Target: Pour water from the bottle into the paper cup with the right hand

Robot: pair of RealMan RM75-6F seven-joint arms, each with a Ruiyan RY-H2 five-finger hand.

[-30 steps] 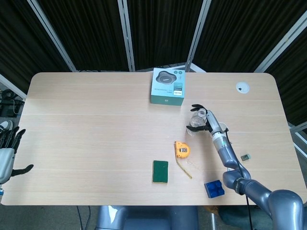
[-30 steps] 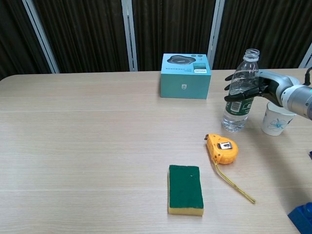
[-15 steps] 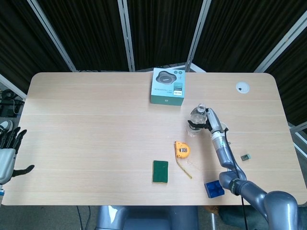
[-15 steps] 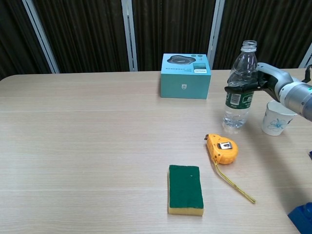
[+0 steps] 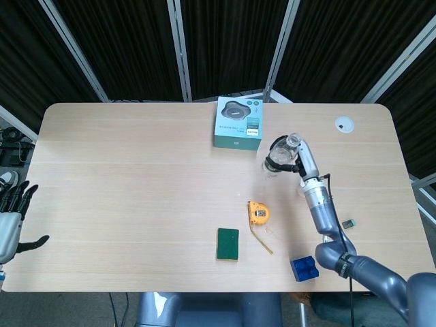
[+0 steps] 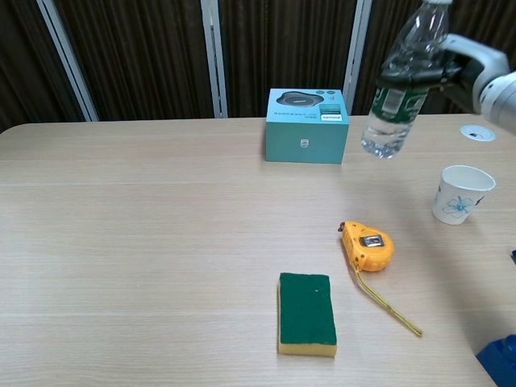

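A clear plastic water bottle with a green label hangs well above the table, tilted slightly with its neck up and to the right. My right hand grips it around the upper body; in the head view the same hand wraps the bottle. The white paper cup with a blue print stands upright on the table, below and to the right of the bottle. My left hand rests off the table's left edge with fingers spread and nothing in it.
A teal box stands behind the bottle's former spot. An orange tape measure with its tape pulled out and a green-and-yellow sponge lie nearer the front. A blue block sits front right, a white disc far right.
My right hand closed around the bottle where it stood on the table and has lifted it high, tilting it a little. The cup and the left hand have not moved.
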